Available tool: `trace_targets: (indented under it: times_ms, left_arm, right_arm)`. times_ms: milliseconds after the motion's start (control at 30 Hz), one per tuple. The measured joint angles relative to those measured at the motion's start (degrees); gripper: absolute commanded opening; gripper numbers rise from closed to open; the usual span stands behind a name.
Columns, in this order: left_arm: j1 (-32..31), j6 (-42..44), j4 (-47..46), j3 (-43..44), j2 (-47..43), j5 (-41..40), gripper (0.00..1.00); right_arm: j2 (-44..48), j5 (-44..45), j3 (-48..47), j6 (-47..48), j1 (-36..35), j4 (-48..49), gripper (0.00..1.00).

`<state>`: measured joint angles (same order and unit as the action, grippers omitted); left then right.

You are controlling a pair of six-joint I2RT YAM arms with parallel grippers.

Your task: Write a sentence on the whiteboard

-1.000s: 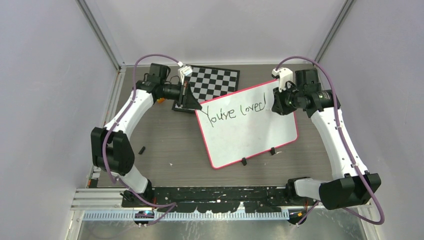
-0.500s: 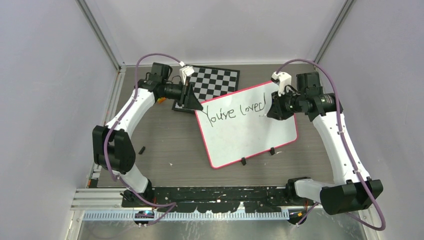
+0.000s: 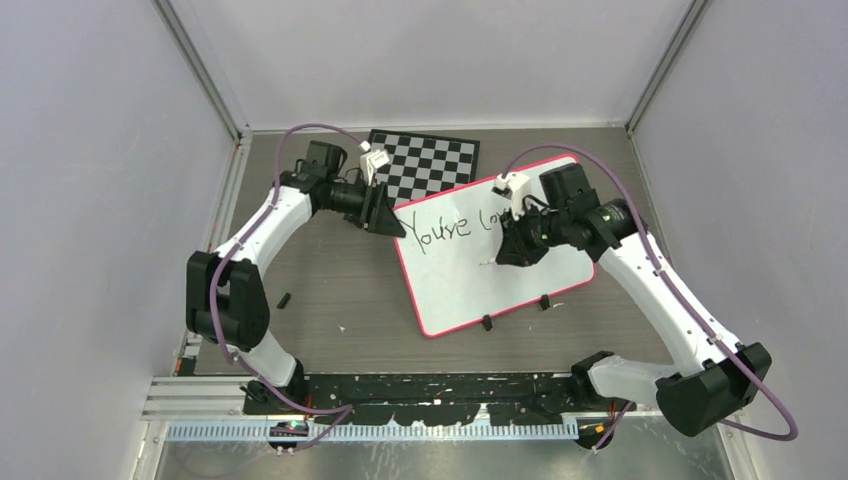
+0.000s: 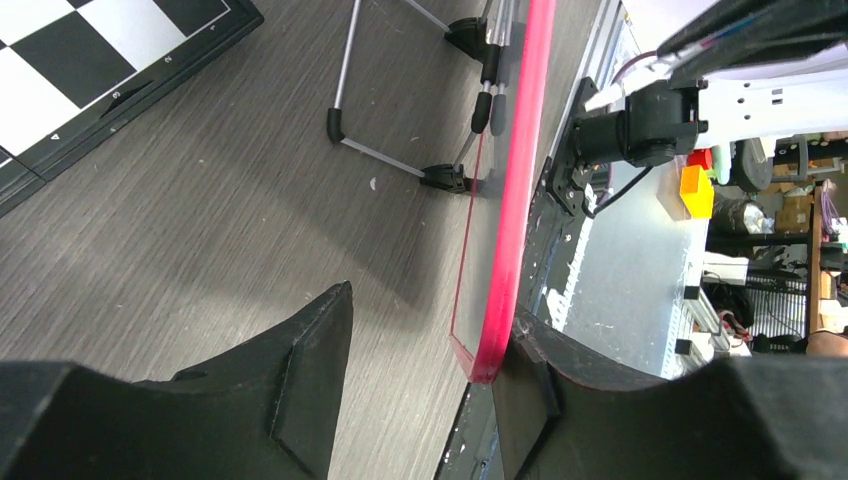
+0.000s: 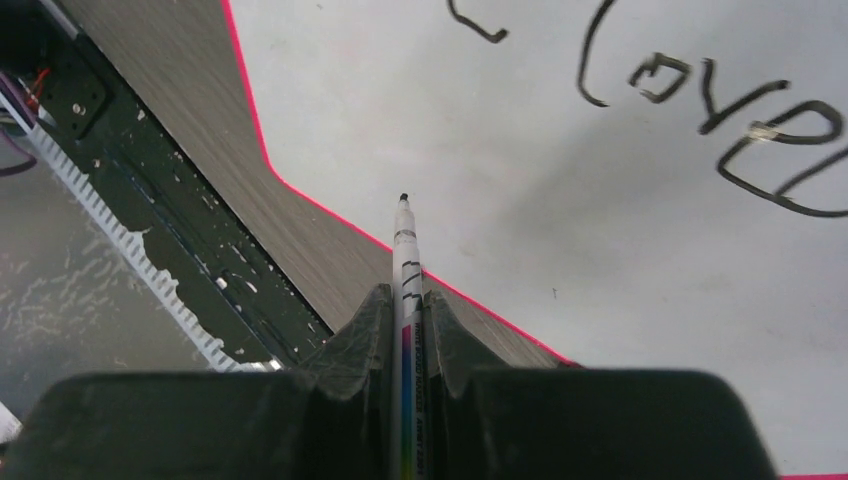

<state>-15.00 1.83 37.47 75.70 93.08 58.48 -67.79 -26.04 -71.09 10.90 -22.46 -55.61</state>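
The whiteboard lies slanted on the table beside the checkerboard. Its sentence showed "You're loved" a second ago; now the right gripper, clamped on a marker, has swung left over the last word. The left gripper, shut on the board's corner before, has its fingers apart around the pink edge.

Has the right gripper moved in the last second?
Yes. Against the checkerboard, the right gripper went left and nearer, from the right edge of the whiteboard to mid-board, now covering the end of the sentence.
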Motion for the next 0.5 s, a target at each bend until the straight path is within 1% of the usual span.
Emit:
trace_targets:
  times_ms: [100, 167, 300, 333, 367, 500]
  left_arm:
    - [-0.07, -0.09, -0.44, -0.66, 0.0, 0.04, 0.51]
    - [-0.15, -0.2, -0.94, -1.09, -0.11, 0.07, 0.5]
    - [-0.33, -0.61, -1.86, -1.88, -0.5, 0.13, 0.48]
    - [-0.37, -0.81, -2.01, -1.99, -0.52, 0.15, 0.47]
    - [-0.37, -1.01, -2.08, -2.01, -0.52, 0.2, 0.47]
    - [-0.37, -1.42, -2.38, -2.03, -0.52, 0.26, 0.43]
  right_arm:
    - [-0.22, 0.96, 0.46, -0.72, -3.48, 0.9, 0.0]
    - [-0.22, 1.66, 0.59, -0.87, -4.37, 1.25, 0.0]
    - [0.09, 4.83, 0.96, -0.74, -3.34, 1.73, 0.0]
    - [0.33, 5.05, 1.07, -0.63, -2.03, 1.73, 0.0]
    - [0.57, 4.7, 1.09, -0.44, 0.74, 1.7, 0.0]
    - [0.87, 5.88, 0.42, 0.42, 15.39, 2.05, 0.0]
